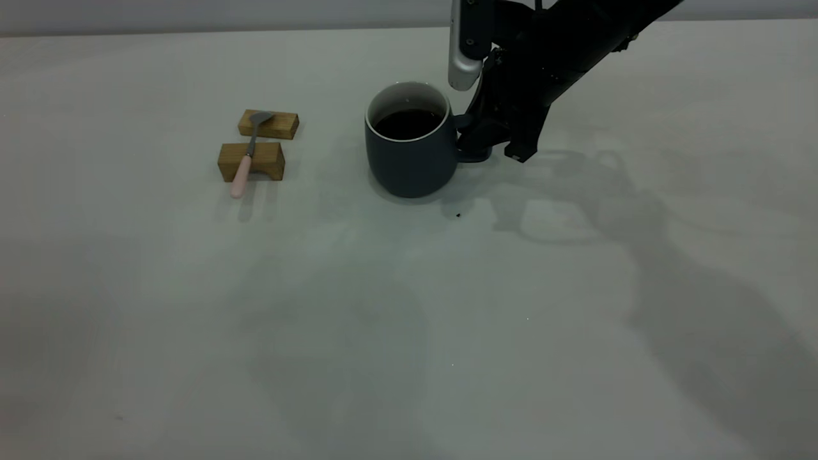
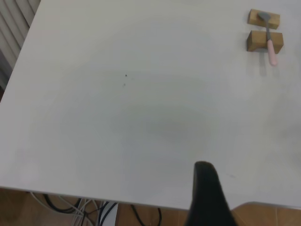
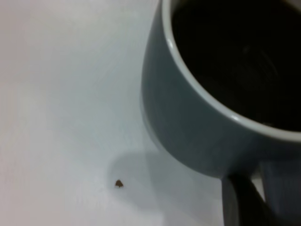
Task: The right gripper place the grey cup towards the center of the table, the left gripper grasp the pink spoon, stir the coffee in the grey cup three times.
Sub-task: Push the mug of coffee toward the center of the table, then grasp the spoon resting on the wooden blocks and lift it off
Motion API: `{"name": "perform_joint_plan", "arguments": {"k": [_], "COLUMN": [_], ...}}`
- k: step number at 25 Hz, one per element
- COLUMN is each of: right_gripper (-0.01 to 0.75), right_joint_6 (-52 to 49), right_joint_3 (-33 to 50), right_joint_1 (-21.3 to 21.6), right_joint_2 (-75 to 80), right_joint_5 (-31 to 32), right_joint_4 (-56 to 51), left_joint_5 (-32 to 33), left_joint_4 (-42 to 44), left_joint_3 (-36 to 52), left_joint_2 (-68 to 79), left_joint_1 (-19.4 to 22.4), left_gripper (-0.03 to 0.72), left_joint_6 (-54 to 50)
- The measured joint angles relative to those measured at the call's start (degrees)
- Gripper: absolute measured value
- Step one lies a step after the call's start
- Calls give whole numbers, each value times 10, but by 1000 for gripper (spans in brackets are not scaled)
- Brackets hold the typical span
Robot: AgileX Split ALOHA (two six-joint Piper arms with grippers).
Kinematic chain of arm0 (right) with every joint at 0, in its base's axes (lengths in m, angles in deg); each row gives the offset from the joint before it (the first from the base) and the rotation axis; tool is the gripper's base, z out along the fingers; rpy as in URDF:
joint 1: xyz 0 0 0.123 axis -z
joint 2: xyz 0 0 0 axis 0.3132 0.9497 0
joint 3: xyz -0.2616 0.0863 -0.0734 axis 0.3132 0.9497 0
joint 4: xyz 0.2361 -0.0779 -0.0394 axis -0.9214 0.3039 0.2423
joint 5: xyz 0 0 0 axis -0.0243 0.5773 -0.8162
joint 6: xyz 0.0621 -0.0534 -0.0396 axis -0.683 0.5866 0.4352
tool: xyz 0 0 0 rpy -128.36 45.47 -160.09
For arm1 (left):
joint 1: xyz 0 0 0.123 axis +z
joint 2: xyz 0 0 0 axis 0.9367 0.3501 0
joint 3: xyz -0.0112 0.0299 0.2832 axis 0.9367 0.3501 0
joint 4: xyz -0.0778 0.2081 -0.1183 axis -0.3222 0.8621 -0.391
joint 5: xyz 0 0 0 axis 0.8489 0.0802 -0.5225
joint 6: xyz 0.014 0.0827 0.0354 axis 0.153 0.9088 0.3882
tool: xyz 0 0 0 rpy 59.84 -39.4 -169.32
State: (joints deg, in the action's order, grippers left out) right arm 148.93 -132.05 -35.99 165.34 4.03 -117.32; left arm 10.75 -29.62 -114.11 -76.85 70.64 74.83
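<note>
One grey cup stands on the surface near its centre, with the right pincer at its handle. The coffee is well below the rim, but a jerk could spill it. Two wooden blocks carry one pink spoon; a careless grasp may knock it off. The left pincer is empty; whether it is open or closed I cannot tell.

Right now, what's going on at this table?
The right claw is at the handle of the grey cup, which stands on the table with dark coffee inside. Whether it grips the handle is not clear. The pink spoon lies untouched across two wooden blocks, to the cup's left in the exterior view. The left claw is far from the spoon, near the table edge. No stirring yet.
</note>
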Motion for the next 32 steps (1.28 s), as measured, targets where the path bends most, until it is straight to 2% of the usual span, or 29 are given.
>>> {"name": "perform_joint_plan", "arguments": {"k": [5, 11, 17, 22, 24, 27, 30, 32], "right_gripper": [180, 266, 301, 393, 437, 472, 479, 480], "right_joint_6": [-3, -4, -12, -79, -125, -262, -513, -678], "right_joint_3": [1, 1, 1, 2, 9, 25, 61, 94], "right_joint_1": [0, 0, 0, 6, 10, 11, 14, 21], "right_joint_2": [1, 0, 0, -23, -45, -94, -169, -229], "right_joint_5": [-5, -9, -9, 2, 15, 53, 84, 99], "right_joint_4": [-39, -59, -60, -27, 14, 64, 102, 168], "left_joint_5": [0, 0, 0, 0, 0, 0, 0, 0], "left_joint_4": [0, 0, 0, 0, 0, 0, 0, 0], "left_joint_3": [0, 0, 0, 0, 0, 0, 0, 0], "left_joint_2": [0, 0, 0, 0, 0, 0, 0, 0], "left_joint_1": [0, 0, 0, 0, 0, 0, 0, 0], "left_gripper": [558, 558, 558, 558, 558, 558, 558, 558], "left_joint_6": [-1, -1, -1, -1, -1, -1, -1, 0]}}
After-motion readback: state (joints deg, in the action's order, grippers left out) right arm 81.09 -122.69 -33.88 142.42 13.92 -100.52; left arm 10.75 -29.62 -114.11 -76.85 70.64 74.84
